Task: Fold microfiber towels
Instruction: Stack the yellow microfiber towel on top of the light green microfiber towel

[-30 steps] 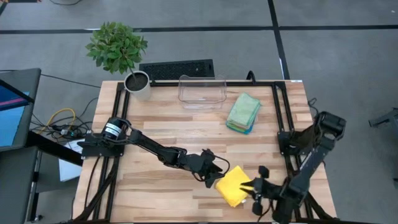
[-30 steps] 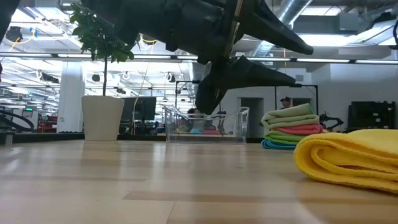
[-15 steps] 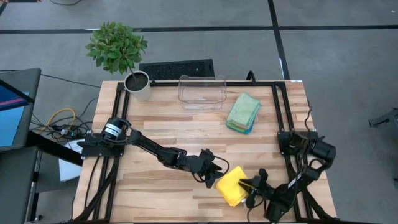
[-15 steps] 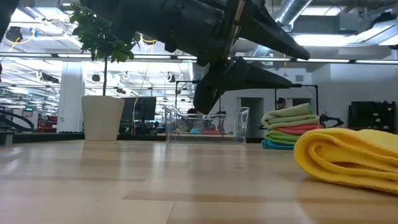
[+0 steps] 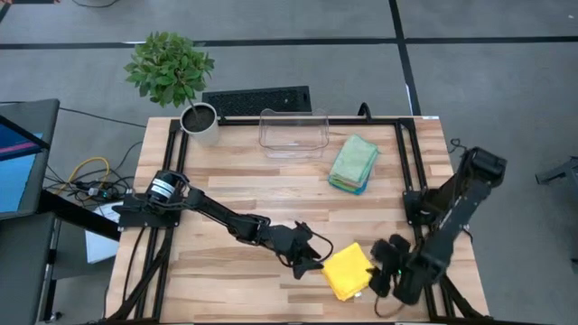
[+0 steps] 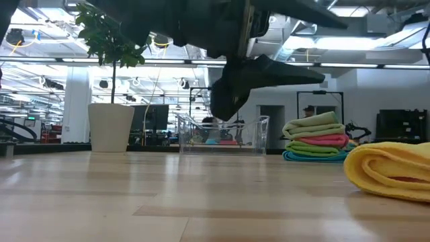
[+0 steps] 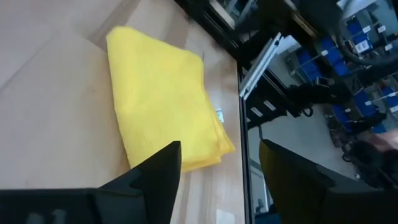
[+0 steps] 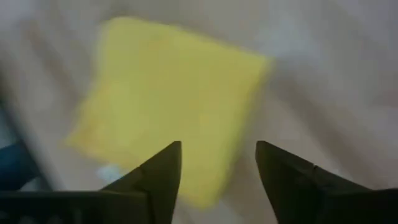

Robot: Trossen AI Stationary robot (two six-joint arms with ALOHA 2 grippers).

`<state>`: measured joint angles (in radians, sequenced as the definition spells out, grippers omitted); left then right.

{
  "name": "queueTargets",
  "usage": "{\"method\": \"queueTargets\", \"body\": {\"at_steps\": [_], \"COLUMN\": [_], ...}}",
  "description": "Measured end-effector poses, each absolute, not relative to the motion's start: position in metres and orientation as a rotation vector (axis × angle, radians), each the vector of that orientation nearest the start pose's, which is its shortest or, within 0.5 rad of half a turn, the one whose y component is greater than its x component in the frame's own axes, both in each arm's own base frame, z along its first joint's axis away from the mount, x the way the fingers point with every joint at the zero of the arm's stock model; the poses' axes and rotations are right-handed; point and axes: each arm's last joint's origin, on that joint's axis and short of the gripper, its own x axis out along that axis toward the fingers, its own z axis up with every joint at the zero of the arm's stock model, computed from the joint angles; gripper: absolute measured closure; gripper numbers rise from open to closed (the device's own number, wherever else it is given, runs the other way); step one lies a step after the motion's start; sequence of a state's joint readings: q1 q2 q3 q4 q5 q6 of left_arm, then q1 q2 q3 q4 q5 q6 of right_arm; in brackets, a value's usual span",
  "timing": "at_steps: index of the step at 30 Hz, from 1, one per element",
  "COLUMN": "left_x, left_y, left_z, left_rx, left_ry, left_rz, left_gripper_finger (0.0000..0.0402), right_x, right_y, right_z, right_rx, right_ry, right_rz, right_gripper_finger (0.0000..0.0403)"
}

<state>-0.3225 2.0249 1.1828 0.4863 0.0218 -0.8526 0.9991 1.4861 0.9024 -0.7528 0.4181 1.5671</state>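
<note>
Towel, yellow, lies folded on the worktop near its front edge, between both claws. Left claw and right claw both released, empty, flanking it closely; right appears marginally nearer.

Robotics lab: open hall with ceiling ducts, framed workbench.

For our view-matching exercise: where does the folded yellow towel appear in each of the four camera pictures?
High view: yellow towel low, right of centre, between both arms.
Low view: far right edge.
Left wrist view: upper centre.
Right wrist view: centre.
Shared landmark: the wooden table beneath it.
</note>
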Motion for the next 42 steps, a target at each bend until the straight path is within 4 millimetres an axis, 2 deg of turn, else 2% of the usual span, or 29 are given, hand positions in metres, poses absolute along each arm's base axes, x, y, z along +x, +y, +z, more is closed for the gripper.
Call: {"method": "queueTargets", "body": {"at_steps": [5,10,15,20,25,27,29,34,35,42], "left_x": [0.411,0.409,0.408,0.407,0.407,0.407,0.407,0.405,0.405,0.398], "left_y": [-0.139,-0.143,-0.147,-0.147,-0.147,-0.147,-0.147,-0.149,-0.148,-0.146], "left_z": [0.165,0.165,0.164,0.163,0.163,0.163,0.162,0.166,0.170,0.200], "left_rx": [-0.791,-0.787,-0.774,-0.760,-0.757,-0.755,-0.754,-0.776,-0.781,-0.767], "left_ry": [0.488,0.496,0.507,0.517,0.513,0.517,0.526,0.553,0.552,0.525], "left_rz": [-0.184,-0.190,-0.201,-0.200,-0.201,-0.199,-0.197,-0.260,-0.288,-0.360], "left_gripper_finger": [0.0175,0.0171,0.0171,0.0171,0.0171,0.0171,0.0171,0.0171,0.0171,0.0171], "right_x": [0.161,0.177,0.177,0.182,0.181,0.180,0.180,0.188,0.191,0.214], "right_y": [0.183,0.181,0.183,0.189,0.186,0.186,0.185,0.175,0.172,0.135], "right_z": [0.192,0.184,0.162,0.139,0.122,0.121,0.122,0.133,0.135,0.167], "right_rx": [0.518,0.510,0.518,0.612,0.658,0.656,0.645,0.629,0.623,0.505], "right_ry": [1.151,1.166,1.278,1.258,1.294,1.298,1.301,1.316,1.314,1.301], "right_rz": [-0.491,-0.474,-0.504,-0.422,-0.474,-0.488,-0.481,-0.385,-0.361,-0.351], "right_gripper_finger": [0.0153,0.0147,0.0147,0.0147,0.0151,0.0168,0.0203,0.0357,0.0376,0.0381]}}
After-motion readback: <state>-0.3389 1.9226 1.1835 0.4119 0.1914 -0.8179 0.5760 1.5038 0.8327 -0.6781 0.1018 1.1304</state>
